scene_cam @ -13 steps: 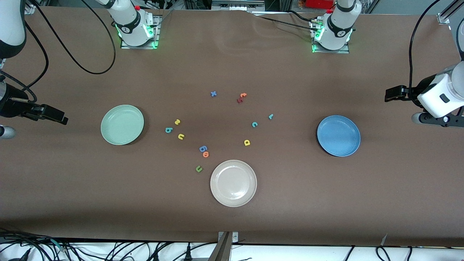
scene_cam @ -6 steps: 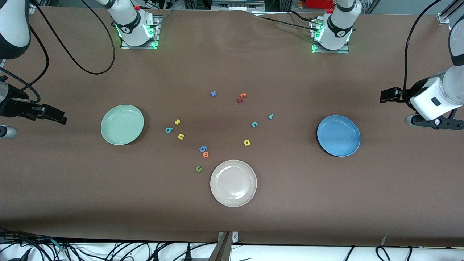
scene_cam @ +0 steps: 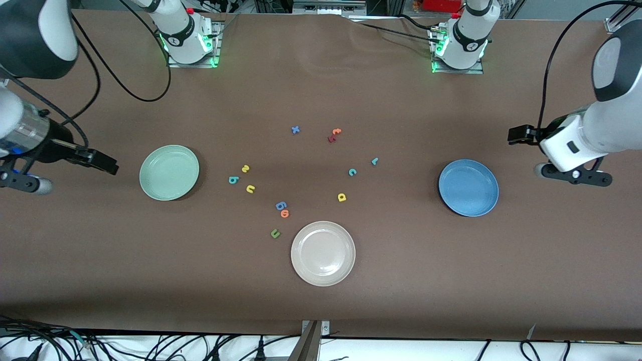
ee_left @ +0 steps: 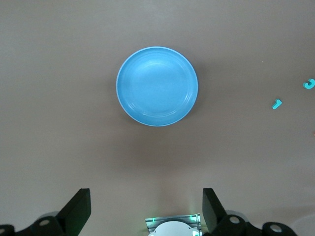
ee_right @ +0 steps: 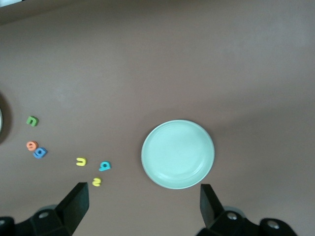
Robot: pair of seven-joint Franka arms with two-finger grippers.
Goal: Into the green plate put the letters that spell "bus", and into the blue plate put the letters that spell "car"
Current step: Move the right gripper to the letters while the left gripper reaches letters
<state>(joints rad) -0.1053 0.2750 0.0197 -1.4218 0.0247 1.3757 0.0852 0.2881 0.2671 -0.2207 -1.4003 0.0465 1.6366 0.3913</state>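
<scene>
The green plate lies toward the right arm's end of the table, and the blue plate toward the left arm's end. Beside the green plate lie the teal b, yellow s and yellow u. Nearer the blue plate lie the teal c, teal r and yellow a. My right gripper hangs open and empty over bare table at the right arm's end. My left gripper hangs open and empty over the left arm's end; its wrist view shows the blue plate.
A cream-white plate sits nearest the front camera, mid-table. Other letters lie about: a blue x, orange t, dark red letter, blue letter, orange o and green u.
Both arms have swung inward from the table's ends toward the plates. The letters and plates have not moved, and both grippers stay open.
</scene>
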